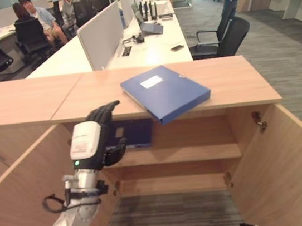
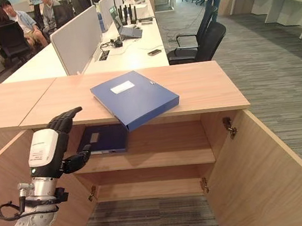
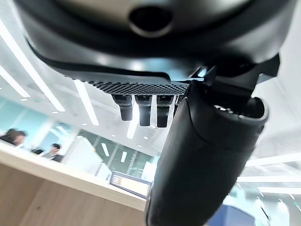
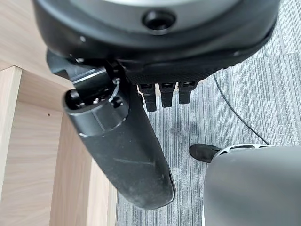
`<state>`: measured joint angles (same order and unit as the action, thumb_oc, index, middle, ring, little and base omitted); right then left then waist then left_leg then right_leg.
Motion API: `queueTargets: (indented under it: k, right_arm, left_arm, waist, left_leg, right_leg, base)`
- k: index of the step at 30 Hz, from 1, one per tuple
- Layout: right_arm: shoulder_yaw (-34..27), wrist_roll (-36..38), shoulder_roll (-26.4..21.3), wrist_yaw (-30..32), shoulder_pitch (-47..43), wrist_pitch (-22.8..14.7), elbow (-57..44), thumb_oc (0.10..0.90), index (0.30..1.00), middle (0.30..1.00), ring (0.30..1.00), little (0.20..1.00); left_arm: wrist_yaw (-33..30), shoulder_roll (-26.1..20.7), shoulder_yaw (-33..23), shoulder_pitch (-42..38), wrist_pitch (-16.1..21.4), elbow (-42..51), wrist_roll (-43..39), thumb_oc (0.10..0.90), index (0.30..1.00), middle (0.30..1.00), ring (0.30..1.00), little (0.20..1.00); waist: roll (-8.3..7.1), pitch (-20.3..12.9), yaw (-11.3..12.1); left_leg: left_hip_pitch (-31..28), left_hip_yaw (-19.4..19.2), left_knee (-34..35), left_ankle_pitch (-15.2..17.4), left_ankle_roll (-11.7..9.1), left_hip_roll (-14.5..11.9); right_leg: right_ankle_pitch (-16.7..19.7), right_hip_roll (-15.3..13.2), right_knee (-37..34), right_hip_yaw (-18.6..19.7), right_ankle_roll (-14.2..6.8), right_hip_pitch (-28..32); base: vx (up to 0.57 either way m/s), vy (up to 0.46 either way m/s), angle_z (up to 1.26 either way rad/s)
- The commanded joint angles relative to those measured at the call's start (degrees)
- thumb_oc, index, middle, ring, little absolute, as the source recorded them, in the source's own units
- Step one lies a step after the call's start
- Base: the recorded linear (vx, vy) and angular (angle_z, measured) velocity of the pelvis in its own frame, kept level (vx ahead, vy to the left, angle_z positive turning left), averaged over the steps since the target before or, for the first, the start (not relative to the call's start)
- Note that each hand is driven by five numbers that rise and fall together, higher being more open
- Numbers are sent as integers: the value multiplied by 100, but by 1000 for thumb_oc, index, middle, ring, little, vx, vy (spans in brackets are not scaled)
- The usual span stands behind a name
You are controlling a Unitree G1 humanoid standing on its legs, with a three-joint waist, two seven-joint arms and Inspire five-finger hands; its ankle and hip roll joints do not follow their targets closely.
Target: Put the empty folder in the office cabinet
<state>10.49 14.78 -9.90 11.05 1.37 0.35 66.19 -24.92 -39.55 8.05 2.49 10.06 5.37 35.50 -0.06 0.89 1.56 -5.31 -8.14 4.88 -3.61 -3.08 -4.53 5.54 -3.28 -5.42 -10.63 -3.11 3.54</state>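
In the left eye view, one blue folder (image 1: pixel 165 92) is seen lying flat on the cabinet top (image 1: pixel 231 82), set at an angle near the front edge, with one corner jutting out past that edge above the open cabinet. A second blue folder (image 1: pixel 134 133) is already lying on the upper shelf (image 1: pixel 195 150), toward its left end. The left hand (image 1: pixel 99 136) is held up in front of the cabinet's left half, just below the front edge of the top, fingers loosely extended and nothing held. Both doors are swung open — the left door (image 1: pixel 23 204) and the right door (image 1: pixel 299 165).

In the right eye view the same layout is repeated: two folders in all, one on the top (image 2: pixel 135 97) and one on the shelf, and two shelves inside.

In the left wrist view the left hand's fingers and thumb are seen relaxed and empty, with the cabinet's front edge beyond them.

In the right wrist view the right hand (image 4: pixel 141 117) is seen hanging over the carpeted floor (image 4: pixel 263 99) beside the wooden door panel, released, grasping nothing.

The step in hand is judged to be the reach for the top folder. It would best be taken at the overhanging corner — thumb under, fingers over — then kept level and slid in over the shelf.
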Motion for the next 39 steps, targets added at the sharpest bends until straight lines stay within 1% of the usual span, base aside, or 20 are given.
queueTargets:
  k: [1, 10, 13, 19, 31, 39]
  right_arm:
    - [201, 60, -57, 88, -433, -255, 213, 800, 900, 900, 900, 900]
    - [210, 79, -87, 133, -458, -252, 274, 800, 900, 900, 900, 900]
    - [209, 87, -95, 148, -464, -256, 286, 800, 900, 900, 900, 900]
    - [195, 115, -88, 163, -473, -257, 330, 800, 900, 900, 900, 900]
    - [201, 73, -92, 196, -487, -246, 429, 800, 900, 900, 900, 900]
    - [232, 89, -123, 187, -534, -239, 481, 800, 900, 900, 900, 900]
  left_arm:
    - [-537, -297, 82, -1218, 48, -132, 316, 800, 900, 900, 900, 900]
    - [-652, -150, 701, -1941, -235, -886, 634, 800, 900, 900, 900, 900]
    - [-702, -142, 815, -2151, -311, -1033, 707, 800, 900, 900, 900, 900]
    - [-802, -117, 929, -2420, -426, -1170, 819, 800, 900, 900, 900, 900]
    - [-963, -89, 890, -2573, -563, -1203, 919, 800, 900, 900, 900, 900]
    - [-914, -126, 1208, -2932, -579, -1403, 935, 800, 900, 900, 900, 900]
  waist:
    - [-143, -63, -85]
    - [-129, -114, -199]
    - [-121, -121, -223]
    - [-106, -137, -261]
    - [-103, -176, -294]
    - [-96, -189, -337]
  left_leg:
    - [-322, 117, 12, 827, 46, 286]
    - [-374, 48, 12, 863, 63, 298]
    - [-384, 31, 12, 869, 64, 300]
    - [-406, -2, 12, 888, 64, 307]
    - [-438, -31, 12, 915, 60, 307]
    - [-456, -51, 12, 925, 59, 310]
  right_leg:
    - [-562, 48, 42, 41, -352, 197]
    - [-543, 44, 42, 116, -365, 208]
    - [-540, 40, 42, 138, -369, 212]
    - [-533, 37, 42, 170, -384, 209]
    - [-538, 40, 42, 203, -389, 217]
    - [-522, 32, 42, 223, -396, 218]
  base:
    - [5, 10, -12]
    - [3, 10, -6]
    - [5, 7, -5]
    - [3, 3, -5]
    - [2, 1, -1]
    - [0, 0, 0]
